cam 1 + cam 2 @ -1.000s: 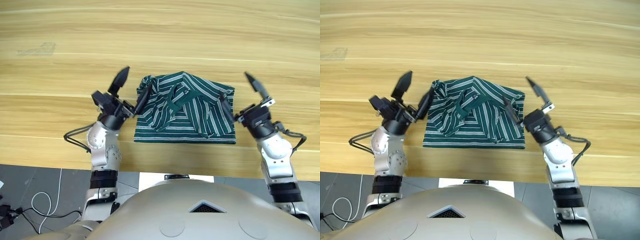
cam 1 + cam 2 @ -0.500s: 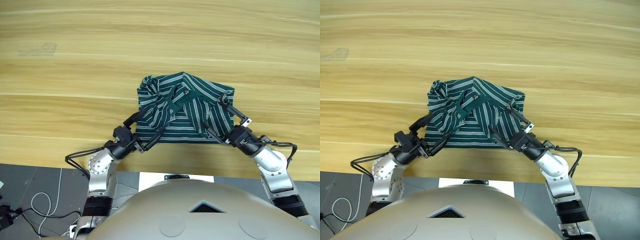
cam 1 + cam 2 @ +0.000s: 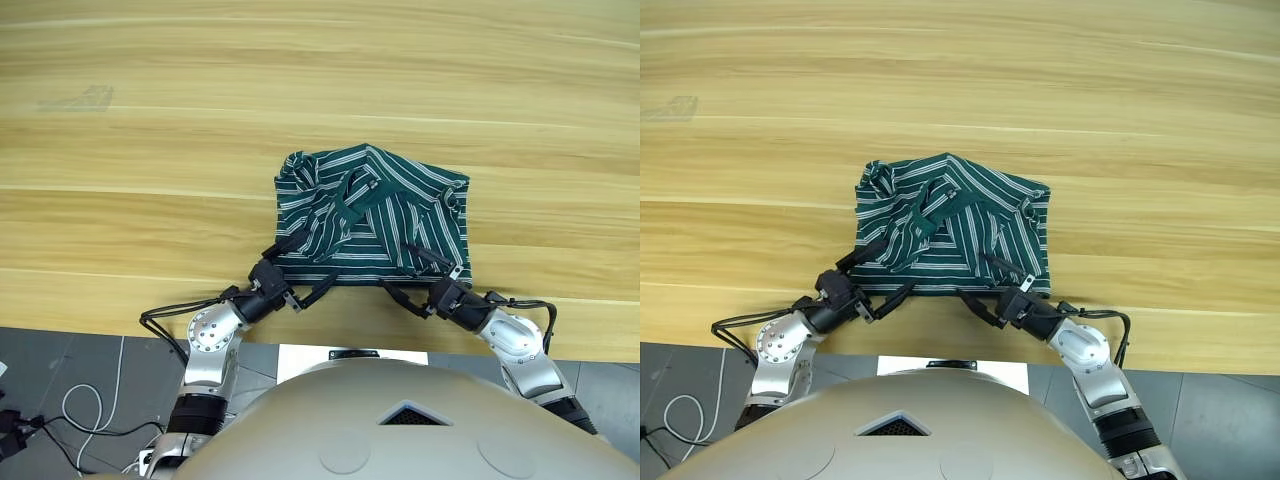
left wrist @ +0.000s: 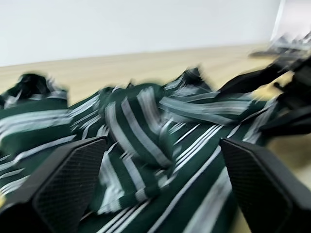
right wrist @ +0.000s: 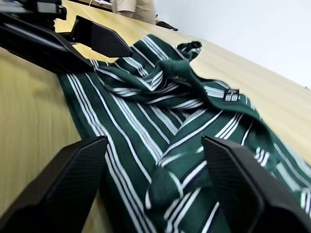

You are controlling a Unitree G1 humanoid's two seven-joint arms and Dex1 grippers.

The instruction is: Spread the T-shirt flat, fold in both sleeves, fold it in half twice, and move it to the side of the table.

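Note:
A dark green T-shirt with white stripes lies as a rumpled, roughly square bundle on the wooden table, close to its front edge. My left gripper is open at the shirt's near left corner, one finger over the cloth and the other in front of the hem. My right gripper is open at the near right part of the hem. In the left wrist view the striped T-shirt lies between the open fingers. The right wrist view shows the T-shirt just ahead of its open fingers.
The table's front edge runs just behind both wrists. Bare wood stretches far beyond the shirt and to both sides. Cables lie on the floor below at the left.
Both grippers, a second ago raised open at the shirt's left and right sides, have dropped and swung in to its near hem. The shirt has not moved.

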